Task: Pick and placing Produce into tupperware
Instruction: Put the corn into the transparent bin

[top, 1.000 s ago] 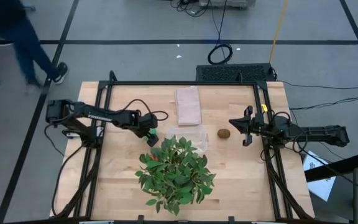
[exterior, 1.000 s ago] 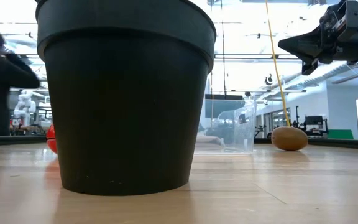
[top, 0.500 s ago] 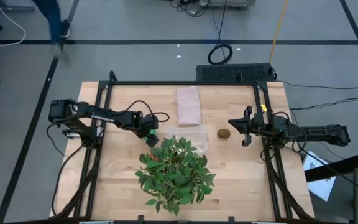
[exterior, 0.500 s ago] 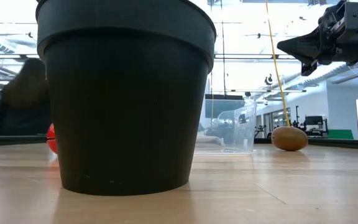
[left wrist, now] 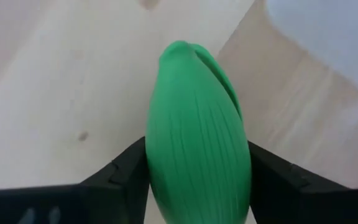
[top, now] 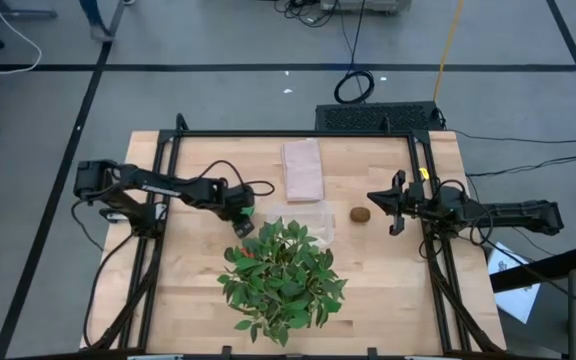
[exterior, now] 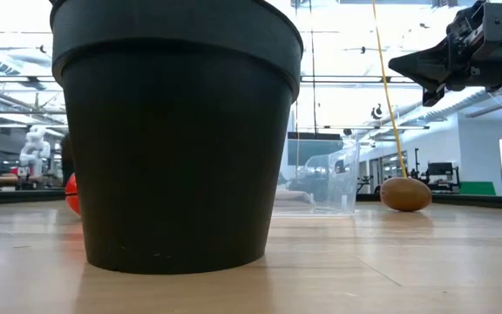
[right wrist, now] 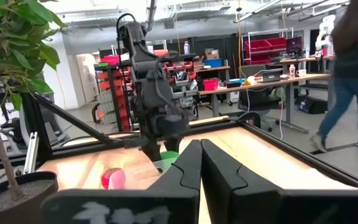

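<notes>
My left gripper (top: 240, 218) is shut on the bright green oval (left wrist: 197, 118), just left of the clear tupperware (top: 305, 218), next to the plant's leaves. In the right wrist view the green oval (right wrist: 168, 157) shows below that gripper. The brown kiwi-like ball (top: 361, 214) rests on the table right of the tub. The small red round piece (exterior: 72, 194) sits on the table behind the pot and also shows in the right wrist view (right wrist: 112, 178). My right gripper (top: 393, 207) is shut and hovers right of the kiwi, above table height (exterior: 408, 63). My left gripper pinches the green oval across its width, one finger (left wrist: 126, 174) on each long side (left wrist: 160, 168). It comes from above, pointing down, and the oval's tip sticks out past the fingertips. I cannot tell whether the oval touches the table.
A big leafy plant (top: 283, 275) in a black pot (exterior: 177, 139) stands at the table's near middle and blocks much of the low view. A pinkish folded cloth (top: 303, 168) lies beyond the tub. A black frame (top: 298, 134) borders the table.
Both arms have kept nearly still. A person beyond the table's far left corner has walked nearly out of the high view.
</notes>
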Available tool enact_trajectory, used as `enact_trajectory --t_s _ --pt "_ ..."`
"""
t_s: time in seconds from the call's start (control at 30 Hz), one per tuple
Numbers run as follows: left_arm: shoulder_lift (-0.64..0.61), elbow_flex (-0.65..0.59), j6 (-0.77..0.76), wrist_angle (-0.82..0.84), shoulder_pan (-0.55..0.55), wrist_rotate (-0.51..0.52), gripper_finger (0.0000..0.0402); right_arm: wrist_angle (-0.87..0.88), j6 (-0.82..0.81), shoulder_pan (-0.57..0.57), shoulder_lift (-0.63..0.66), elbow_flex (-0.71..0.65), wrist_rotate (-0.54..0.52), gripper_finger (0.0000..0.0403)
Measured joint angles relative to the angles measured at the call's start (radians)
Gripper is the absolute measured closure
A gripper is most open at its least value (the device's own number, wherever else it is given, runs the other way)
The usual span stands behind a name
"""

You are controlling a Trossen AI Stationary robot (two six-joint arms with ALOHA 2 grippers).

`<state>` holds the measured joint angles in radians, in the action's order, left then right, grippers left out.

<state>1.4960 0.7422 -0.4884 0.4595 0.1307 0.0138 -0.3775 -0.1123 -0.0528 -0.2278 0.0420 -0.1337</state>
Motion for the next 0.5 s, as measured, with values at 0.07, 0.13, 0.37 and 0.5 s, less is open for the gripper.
enact_trajectory --t_s 0.07,0.13,0.37,0.5 --pt "-0.03 0.0 0.018 -0.012 0.0 0.008 0.0184 0.0 0.0 0.0 0.0 0.0 0.0 0.0403" --pt "-0.066 0.0 0.03 -0.002 0.0 0.025 0.0169 -0.002 0.0 0.0 -0.001 0.0 0.0 0.0403" --pt "-0.214 0.002 0.081 0.016 0.0 0.084 0.0172 0.0 0.0 0.0 -0.004 0.0 0.0 0.0403" --pt "-0.307 0.002 0.13 0.016 0.0 0.103 0.019 0.0 -0.003 0.0 -0.004 0.0 0.002 0.0403"
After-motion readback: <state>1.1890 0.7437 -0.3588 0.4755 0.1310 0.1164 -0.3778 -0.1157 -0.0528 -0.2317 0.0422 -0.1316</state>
